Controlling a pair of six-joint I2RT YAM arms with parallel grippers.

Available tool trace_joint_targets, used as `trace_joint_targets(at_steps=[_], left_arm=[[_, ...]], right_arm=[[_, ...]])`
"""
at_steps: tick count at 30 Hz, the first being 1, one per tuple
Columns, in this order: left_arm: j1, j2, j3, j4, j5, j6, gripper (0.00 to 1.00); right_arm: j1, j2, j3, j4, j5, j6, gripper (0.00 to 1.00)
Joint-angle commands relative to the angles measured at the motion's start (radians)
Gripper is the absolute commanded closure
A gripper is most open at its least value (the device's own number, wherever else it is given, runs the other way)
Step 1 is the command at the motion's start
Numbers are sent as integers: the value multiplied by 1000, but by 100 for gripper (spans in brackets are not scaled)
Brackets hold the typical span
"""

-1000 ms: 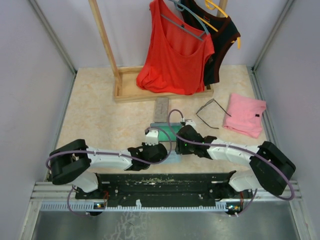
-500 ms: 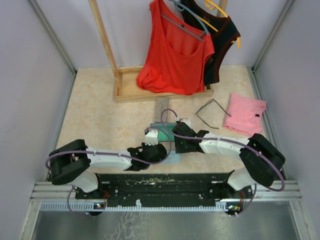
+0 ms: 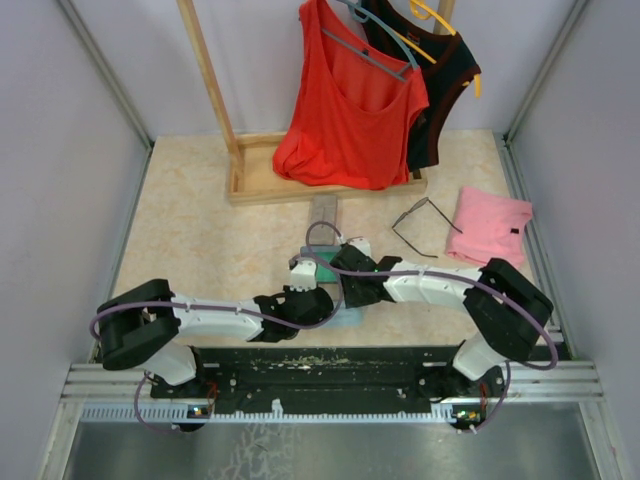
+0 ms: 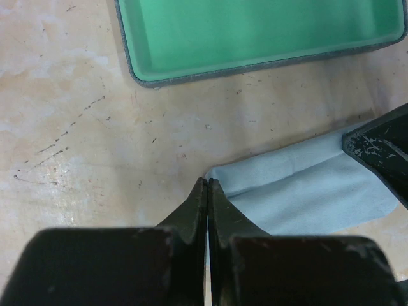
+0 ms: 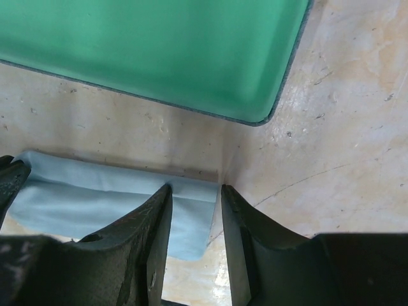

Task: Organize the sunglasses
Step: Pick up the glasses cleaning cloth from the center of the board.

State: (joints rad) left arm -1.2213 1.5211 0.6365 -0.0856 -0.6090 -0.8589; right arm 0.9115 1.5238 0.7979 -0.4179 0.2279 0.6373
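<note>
so this looks like the wiping-cloth step, not the glasses themselves yet. The one pair of sunglasses [image 3: 420, 228] I can spot sits out on the table to the right, just beside a pink cloth [image 3: 490, 230], well apart from both arms and untouched.

Both claws are down at the light blue cloth [image 4: 306, 191], which lies flat just beside the open green-lined case [image 5: 159, 51]. The left claw [image 4: 207, 188] is squeezed fully together with its tips right at one corner of the cloth. I can't tell if it actually has any fabric nipped. The right claw [image 5: 195, 189] is partway apart, fingers straddling the opposite corner, nothing clamped.

My guess for the next move: the right claw has to close on that corner without sliding off the thin edge, then both lift evenly so the cloth goes toward the case without bunching
</note>
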Motion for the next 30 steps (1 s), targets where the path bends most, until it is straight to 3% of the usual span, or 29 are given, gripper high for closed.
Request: trace_joint_targets(at_steps=[1, 13, 30], left_arm=[[-4, 36, -57, -135, 128, 5, 100], [-4, 30, -63, -135, 123, 4, 100], [-4, 34, -51, -132, 120, 6, 100]], right_arm=[[27, 65, 37, -62, 10, -1, 63], [47, 119, 30, -86, 17, 24, 68], [48, 96, -48, 39, -53, 48, 93]])
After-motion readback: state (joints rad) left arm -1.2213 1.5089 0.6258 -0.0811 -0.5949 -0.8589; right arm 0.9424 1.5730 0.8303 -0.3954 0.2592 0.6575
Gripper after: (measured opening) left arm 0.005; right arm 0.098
